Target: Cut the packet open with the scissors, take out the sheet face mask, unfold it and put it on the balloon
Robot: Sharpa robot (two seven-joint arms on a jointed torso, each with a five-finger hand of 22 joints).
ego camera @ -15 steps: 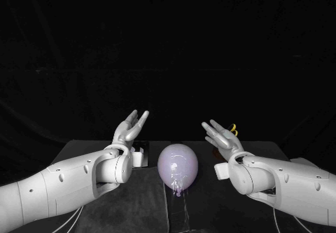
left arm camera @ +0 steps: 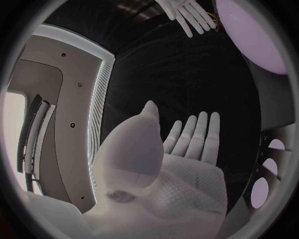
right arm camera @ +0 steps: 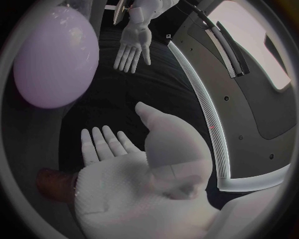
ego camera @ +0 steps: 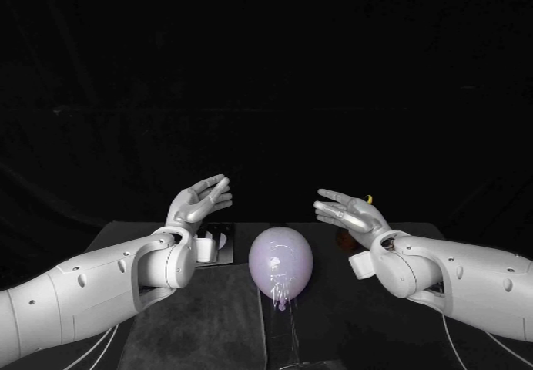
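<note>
The left hand [ego camera: 201,199] was held up with its fingers spread and nothing in it. The right hand [ego camera: 347,213] was likewise empty, fingers apart. Between them, lower down, the pale lilac balloon [ego camera: 280,260] stood on the black table [ego camera: 211,316], touching neither hand.

Free gaps either side of balloon [ego camera: 280,262]

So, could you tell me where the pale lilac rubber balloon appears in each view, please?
Head view: the pale lilac rubber balloon stands low in the middle, between the left hand and the right hand.
Left wrist view: the balloon is at the circle's rim, next to the right hand.
Right wrist view: it is near the rim, next to the left hand.
Shared landmark: the right hand, which every view shows.
</note>
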